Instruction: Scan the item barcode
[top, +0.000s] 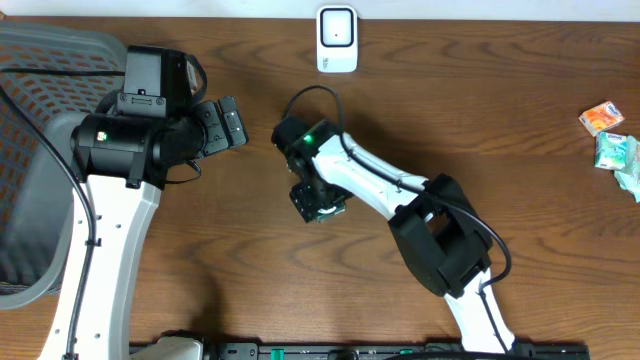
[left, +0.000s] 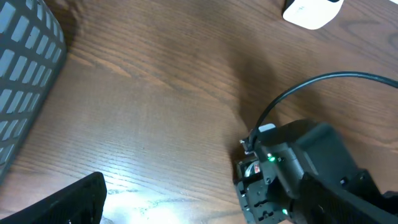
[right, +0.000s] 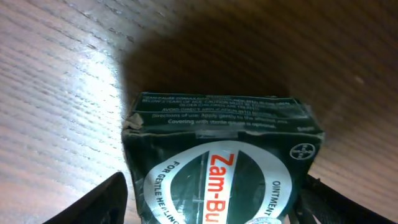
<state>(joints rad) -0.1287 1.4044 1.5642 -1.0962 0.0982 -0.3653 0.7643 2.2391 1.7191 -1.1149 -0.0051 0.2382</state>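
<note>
dark green cardboard ointment box (right: 217, 130) at frame centre, likely light and crushable; right gripper (right: 214, 190) straddles its sides, cannot tell if pinching.

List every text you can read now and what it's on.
"Zam-Bu": green box, front oval, cut off below.
"OINTMENT": oval's right edge.
"FOR GENTLE HE": oval's left edge, cut off.
"Directions of use: Apply gently": top flap; rest blurred.
White scanner, packets: nothing readable.
</note>
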